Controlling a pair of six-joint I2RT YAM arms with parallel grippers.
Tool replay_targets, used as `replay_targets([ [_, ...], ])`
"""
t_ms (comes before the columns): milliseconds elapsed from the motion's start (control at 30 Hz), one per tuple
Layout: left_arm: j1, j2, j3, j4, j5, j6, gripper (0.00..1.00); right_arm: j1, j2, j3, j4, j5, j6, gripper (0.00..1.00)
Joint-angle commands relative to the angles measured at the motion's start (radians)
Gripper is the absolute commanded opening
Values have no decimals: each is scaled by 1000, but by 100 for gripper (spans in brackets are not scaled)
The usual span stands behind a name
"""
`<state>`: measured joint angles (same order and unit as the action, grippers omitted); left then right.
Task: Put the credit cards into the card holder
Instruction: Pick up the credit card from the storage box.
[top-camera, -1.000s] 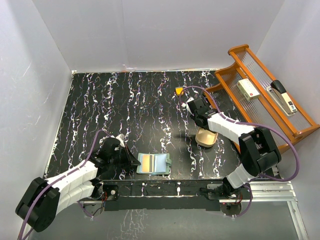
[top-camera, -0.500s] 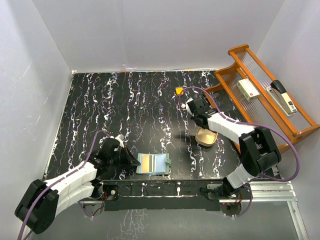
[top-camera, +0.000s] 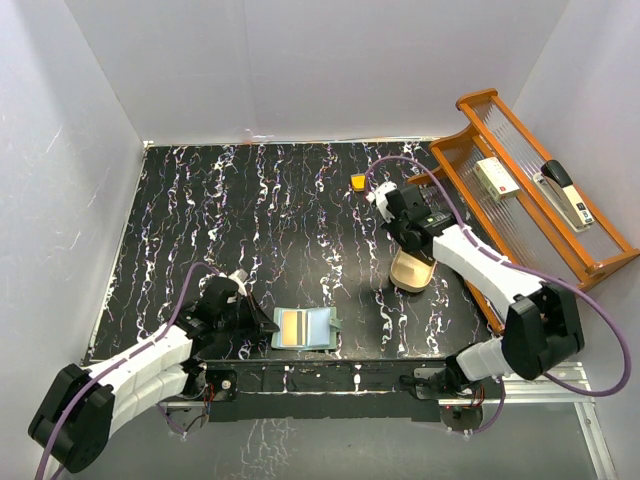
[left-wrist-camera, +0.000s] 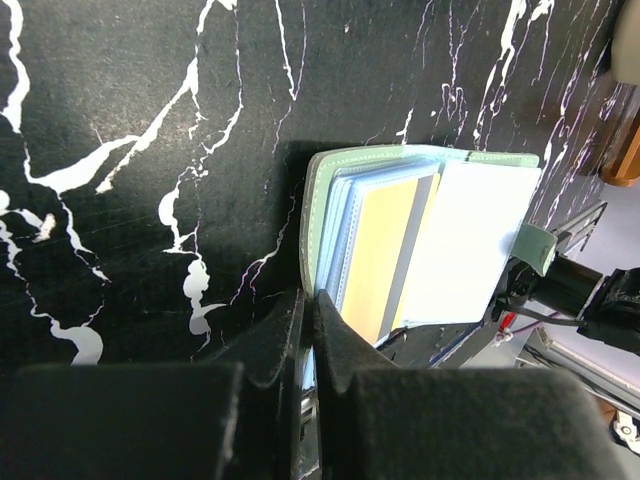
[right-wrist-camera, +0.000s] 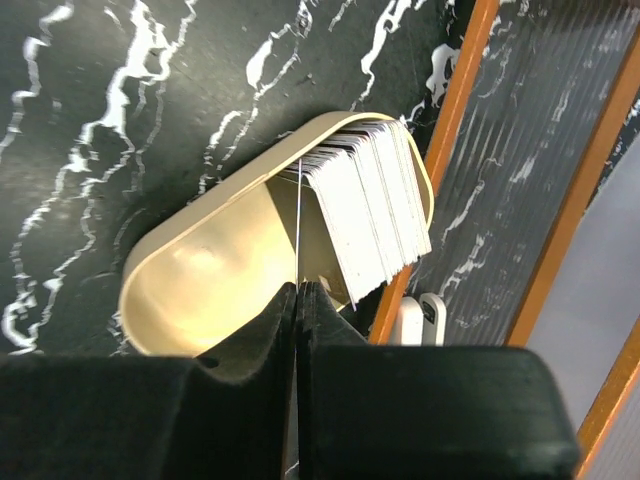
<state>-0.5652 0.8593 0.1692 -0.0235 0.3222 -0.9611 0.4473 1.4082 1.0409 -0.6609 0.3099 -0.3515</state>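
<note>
The card holder (top-camera: 305, 327), a pale green wallet, lies open near the table's front edge, with a yellow card (left-wrist-camera: 385, 255) showing in its inner pockets. My left gripper (top-camera: 270, 322) is shut on the edge of the card holder's left cover (left-wrist-camera: 318, 230). The credit cards (right-wrist-camera: 375, 200) stand as a stack leaning in the right end of a tan oval dish (right-wrist-camera: 190, 290). My right gripper (right-wrist-camera: 298, 290) is shut on one thin card (right-wrist-camera: 298, 220), seen edge-on, held just above the dish (top-camera: 408, 275). It hovers over the dish in the top view (top-camera: 418, 250).
A small orange block (top-camera: 358, 181) lies at the back, left of the right gripper. A wooden rack (top-camera: 470, 150) holding a stapler (top-camera: 562, 190) and a small white box (top-camera: 496, 176) stands along the right side, close to the dish. White walls surround the table.
My right arm has swung its elbow to the right and its gripper has shifted slightly back over the dish. The left gripper and the card holder have barely moved.
</note>
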Motion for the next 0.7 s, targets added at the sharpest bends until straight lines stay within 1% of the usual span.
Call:
replay_targets([
  [0,-1,23,33,-24,18,12,0,-5,-75,79,-39,-120,89,0],
  [33,0,27,38,-26,16,12,0,-5,-85,92,-51,-153,109,0],
  [100,0,31,45,-33,9,12,5,-5,-101,121,-69,-213,170,0],
  [300,0,22,51,-57,-20,-9,24,7,-150,151,-50,-416,374,0],
  [400,0,13,95,-124,-54,1,34,10,-191,118,32,-518,532,0],
  [467,0,-2,131,-184,-90,6,39,13,-213,80,93,-624,606,0],
  [667,1,-56,237,-271,-139,3,55,54,-269,-58,274,-759,864,0],
])
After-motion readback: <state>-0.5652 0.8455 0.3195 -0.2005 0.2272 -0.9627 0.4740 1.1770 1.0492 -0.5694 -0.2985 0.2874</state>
